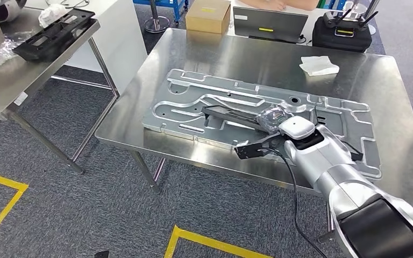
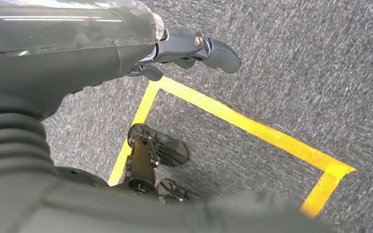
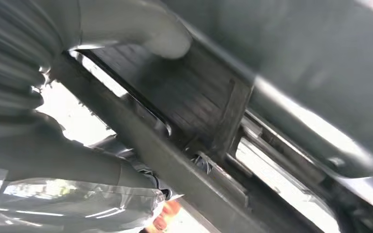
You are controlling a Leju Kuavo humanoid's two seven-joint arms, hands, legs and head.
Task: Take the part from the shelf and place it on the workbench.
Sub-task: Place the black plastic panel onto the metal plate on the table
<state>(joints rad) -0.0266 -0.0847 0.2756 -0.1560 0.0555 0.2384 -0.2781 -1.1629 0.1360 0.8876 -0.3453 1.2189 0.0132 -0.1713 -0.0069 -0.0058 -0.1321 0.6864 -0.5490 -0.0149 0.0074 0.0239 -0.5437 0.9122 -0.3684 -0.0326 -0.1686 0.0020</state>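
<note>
A long black part (image 1: 227, 114) lies along a silver stamped metal panel (image 1: 193, 86) on the steel workbench (image 1: 247, 54). My right hand (image 1: 272, 116), wrapped in clear plastic, grips the part around its middle just above the panel. In the right wrist view the grey thumb (image 3: 148, 30) presses on the ribbed black part (image 3: 194, 104), with my right hand (image 3: 34, 102) closed around it. My left hand (image 2: 189, 48) hangs beside my body over the grey carpet, fingers loosely apart and holding nothing.
A second steel table (image 1: 11, 80) at the left carries a black tray (image 1: 54, 33). Behind the workbench stand a cardboard box (image 1: 208, 15), a laptop (image 1: 269, 22) and a black case (image 1: 344, 33). A white cloth (image 1: 319, 65) lies far right. Yellow tape (image 1: 215, 244) marks the floor.
</note>
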